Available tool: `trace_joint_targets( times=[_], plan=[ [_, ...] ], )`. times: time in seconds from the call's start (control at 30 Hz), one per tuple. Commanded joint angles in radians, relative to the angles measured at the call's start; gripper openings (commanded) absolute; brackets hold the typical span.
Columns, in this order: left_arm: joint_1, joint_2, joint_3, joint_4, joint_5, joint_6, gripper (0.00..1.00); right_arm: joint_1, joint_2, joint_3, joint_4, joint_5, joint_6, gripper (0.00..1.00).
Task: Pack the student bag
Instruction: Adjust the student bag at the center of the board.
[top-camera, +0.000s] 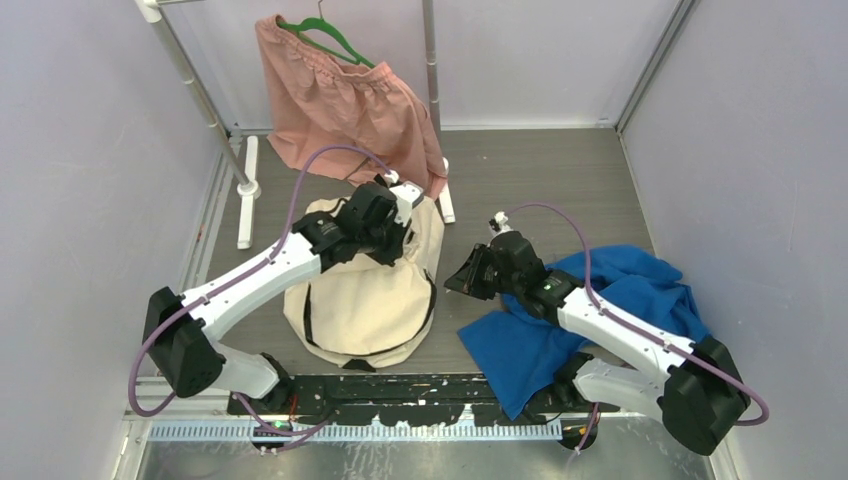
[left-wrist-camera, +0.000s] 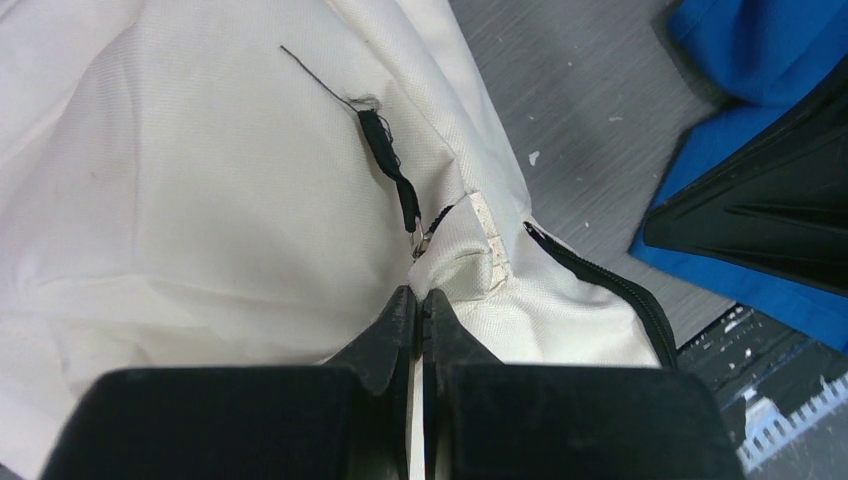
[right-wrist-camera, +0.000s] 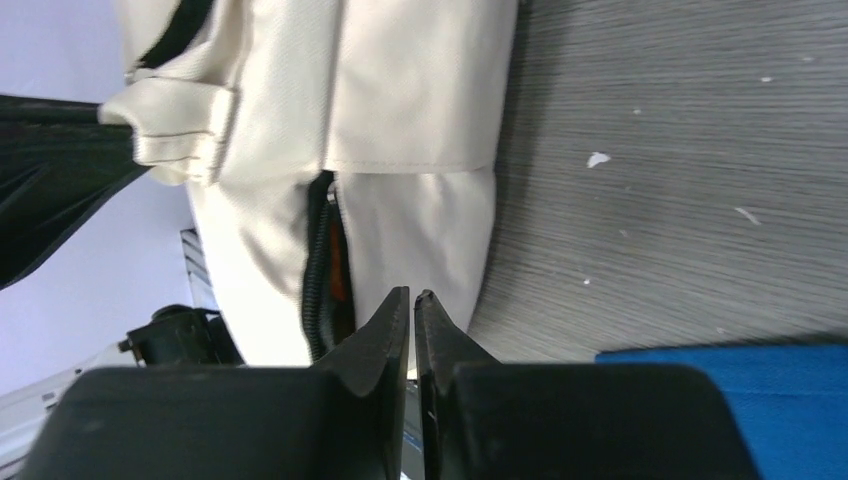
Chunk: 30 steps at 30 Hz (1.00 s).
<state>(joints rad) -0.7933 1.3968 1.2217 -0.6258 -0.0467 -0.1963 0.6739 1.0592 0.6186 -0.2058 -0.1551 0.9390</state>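
Observation:
The cream student bag (top-camera: 365, 300) lies on the grey table between the arms, with black zippers along its edge. My left gripper (top-camera: 395, 250) is at the bag's upper right part. In the left wrist view it (left-wrist-camera: 421, 297) is shut on a fold of the bag's fabric (left-wrist-camera: 200, 200), just below a black zipper pull (left-wrist-camera: 385, 160). My right gripper (top-camera: 452, 282) hovers beside the bag's right edge. In the right wrist view it (right-wrist-camera: 412, 295) is shut and empty, close to the bag (right-wrist-camera: 400, 90) and its side zipper (right-wrist-camera: 320, 260).
A blue cloth (top-camera: 600, 310) lies under and beside the right arm. A pink garment (top-camera: 345, 110) on a green hanger (top-camera: 335, 38) hangs from a metal rack (top-camera: 195, 85) behind the bag. Grey walls close in both sides.

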Motion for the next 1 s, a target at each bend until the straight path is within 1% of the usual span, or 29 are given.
trace_joint_targets(
  times=[0.0, 0.2, 0.27, 0.3, 0.33, 0.37, 0.4, 0.43, 0.47, 0.5, 0.57, 0.67, 0.77, 0.87, 0.97],
  plan=[
    [0.034, -0.036, 0.008, -0.013, 0.194, 0.061, 0.0, 0.039, -0.043, 0.009, 0.132, 0.005, 0.031, 0.12],
    [0.084, -0.019, 0.012, -0.054, 0.252, 0.09, 0.0, 0.092, 0.065, 0.034, 0.175, 0.001, 0.032, 0.12],
    [0.095, -0.026, 0.01, -0.058, 0.25, 0.099, 0.0, 0.103, 0.097, 0.039, 0.199, -0.002, 0.033, 0.12],
    [0.1, -0.031, 0.008, -0.059, 0.241, 0.1, 0.02, 0.106, 0.119, 0.045, 0.201, -0.01, 0.031, 0.13],
    [0.103, -0.034, 0.01, -0.064, 0.227, 0.094, 0.18, 0.111, 0.141, 0.058, 0.202, -0.023, 0.028, 0.13],
    [0.108, -0.037, 0.018, -0.073, 0.21, 0.08, 0.41, 0.123, 0.171, 0.072, 0.222, -0.036, 0.021, 0.12],
    [0.112, -0.038, 0.027, -0.087, 0.202, 0.064, 0.59, 0.144, 0.201, 0.09, 0.226, -0.041, 0.01, 0.13],
    [0.112, -0.041, 0.037, -0.099, 0.201, 0.048, 0.7, 0.161, 0.231, 0.11, 0.223, -0.046, -0.002, 0.13],
    [0.112, -0.048, 0.045, -0.111, 0.205, 0.025, 0.77, 0.178, 0.264, 0.128, 0.219, -0.051, -0.013, 0.13],
    [0.112, -0.057, 0.048, -0.123, 0.216, -0.001, 0.79, 0.187, 0.294, 0.146, 0.215, -0.058, -0.023, 0.12],
    [0.112, -0.084, 0.032, -0.124, 0.243, -0.056, 0.8, 0.19, 0.33, 0.171, 0.174, -0.059, -0.031, 0.12],
    [0.101, -0.136, -0.023, -0.101, 0.291, -0.157, 0.71, 0.184, 0.286, 0.166, 0.115, 0.004, -0.059, 0.11],
    [0.037, -0.19, -0.093, -0.063, 0.259, -0.255, 0.68, 0.163, 0.181, 0.167, 0.008, 0.073, -0.112, 0.12],
    [-0.039, -0.223, -0.149, -0.022, 0.197, -0.335, 0.68, 0.141, 0.084, 0.17, -0.09, 0.123, -0.169, 0.15],
    [-0.125, -0.215, -0.176, 0.002, 0.105, -0.412, 0.68, 0.125, 0.068, 0.177, -0.145, 0.143, -0.201, 0.15]
  ],
)
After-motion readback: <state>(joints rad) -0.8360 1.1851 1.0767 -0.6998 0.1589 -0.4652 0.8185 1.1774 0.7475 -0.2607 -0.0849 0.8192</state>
